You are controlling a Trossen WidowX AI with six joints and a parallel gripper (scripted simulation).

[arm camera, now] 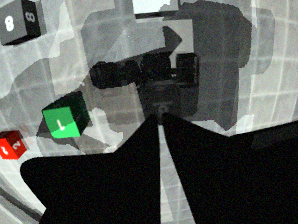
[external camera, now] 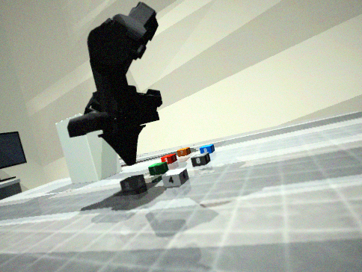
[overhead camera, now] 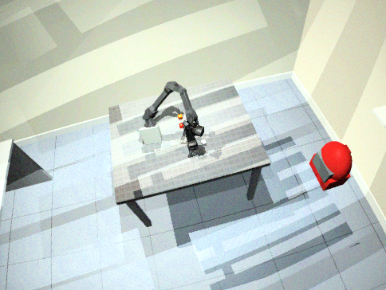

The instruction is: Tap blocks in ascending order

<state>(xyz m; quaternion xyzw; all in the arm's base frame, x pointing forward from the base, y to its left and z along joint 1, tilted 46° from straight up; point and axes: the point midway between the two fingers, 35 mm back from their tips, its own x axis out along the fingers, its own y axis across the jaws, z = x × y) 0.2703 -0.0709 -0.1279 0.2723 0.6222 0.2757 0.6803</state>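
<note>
My gripper point(external camera: 129, 161) point(arm camera: 158, 119) point(overhead camera: 194, 152) is shut with nothing between its fingers. It hovers just above a dark grey block point(external camera: 133, 184) point(arm camera: 168, 75) that lies in its shadow; that block's digit is not readable. A white block marked 4 point(external camera: 176, 176) lies right beside it. A green block marked 1 point(external camera: 158, 168) point(arm camera: 65, 117) is a little further off. A dark block marked 8 point(external camera: 200, 159) point(arm camera: 20, 20), a red block point(external camera: 169, 158) point(arm camera: 9, 144) point(overhead camera: 182, 125), an orange block point(external camera: 183, 151) point(overhead camera: 180, 116) and a blue block point(external camera: 206, 149) lie beyond.
A tall white box point(overhead camera: 150, 135) point(external camera: 80, 157) stands on the table point(overhead camera: 131, 183) beside the arm's base, close to the blocks. A red object point(overhead camera: 332, 163) sits on the floor at the right. A dark screen point(external camera: 9, 149) is off the table at the left.
</note>
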